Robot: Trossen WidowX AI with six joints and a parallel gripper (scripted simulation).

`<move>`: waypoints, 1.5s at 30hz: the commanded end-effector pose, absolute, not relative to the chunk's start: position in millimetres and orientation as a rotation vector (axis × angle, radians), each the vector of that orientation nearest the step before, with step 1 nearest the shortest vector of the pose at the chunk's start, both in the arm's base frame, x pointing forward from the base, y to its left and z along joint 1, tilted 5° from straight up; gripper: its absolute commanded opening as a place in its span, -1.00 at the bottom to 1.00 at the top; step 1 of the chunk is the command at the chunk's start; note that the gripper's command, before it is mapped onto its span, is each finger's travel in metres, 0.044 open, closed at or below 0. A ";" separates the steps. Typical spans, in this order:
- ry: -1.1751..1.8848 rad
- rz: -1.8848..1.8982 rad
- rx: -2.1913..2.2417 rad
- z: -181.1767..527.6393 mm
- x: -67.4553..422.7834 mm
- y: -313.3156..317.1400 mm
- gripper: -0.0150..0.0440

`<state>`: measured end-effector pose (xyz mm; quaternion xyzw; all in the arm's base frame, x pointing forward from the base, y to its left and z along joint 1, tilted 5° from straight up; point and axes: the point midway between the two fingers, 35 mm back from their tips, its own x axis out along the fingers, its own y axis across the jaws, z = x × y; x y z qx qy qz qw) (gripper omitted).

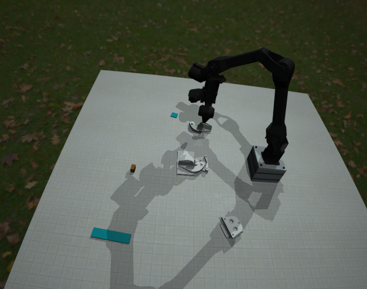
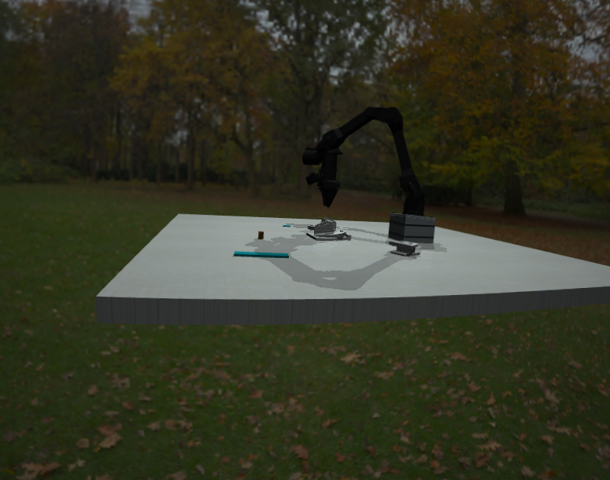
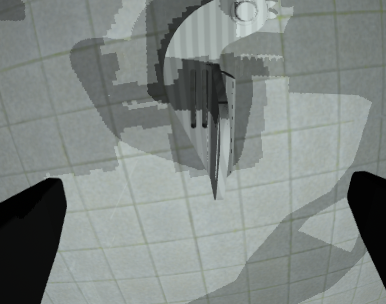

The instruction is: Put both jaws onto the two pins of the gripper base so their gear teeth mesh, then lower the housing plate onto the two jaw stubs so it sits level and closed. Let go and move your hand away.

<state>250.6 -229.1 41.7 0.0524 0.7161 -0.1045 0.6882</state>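
Observation:
My gripper (image 1: 205, 121) (image 2: 327, 205) (image 3: 213, 191) is wide open and empty, high above a loose light grey jaw (image 1: 193, 129) (image 3: 200, 35). That jaw lies on the table with its gear teeth and round stub at the upper right in the wrist view, and its upright finger pad reaches between my fingertips in that picture. The gripper base (image 1: 180, 155) (image 2: 345, 237) lies nearer the middle. The other jaw (image 1: 187, 157) (image 2: 324, 227) is on it; whether it is fully down on its pin I cannot tell. The housing plate (image 1: 228, 227) (image 2: 404, 248) lies apart at the front right, two round holes showing.
A small cyan square (image 1: 174, 115) (image 2: 286, 226) lies beyond the loose jaw. A small orange-brown block (image 1: 133, 168) (image 2: 260, 234) is on the left. A long cyan strip (image 1: 119, 236) (image 2: 260, 255) lies at the front left. The arm's pedestal (image 1: 267, 173) (image 2: 412, 228) stands on the right.

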 end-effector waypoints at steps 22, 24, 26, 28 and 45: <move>1.602 -0.225 0.106 -9.6 247.8 -233.0 1.00; 1.602 -0.225 0.106 -12.9 247.8 -233.4 1.00; 1.602 -0.225 0.106 -16.2 247.8 -233.8 1.00; 1.602 -0.225 0.106 -19.4 247.8 -234.1 1.00; 1.603 -0.225 0.106 -46.1 246.7 -236.1 1.00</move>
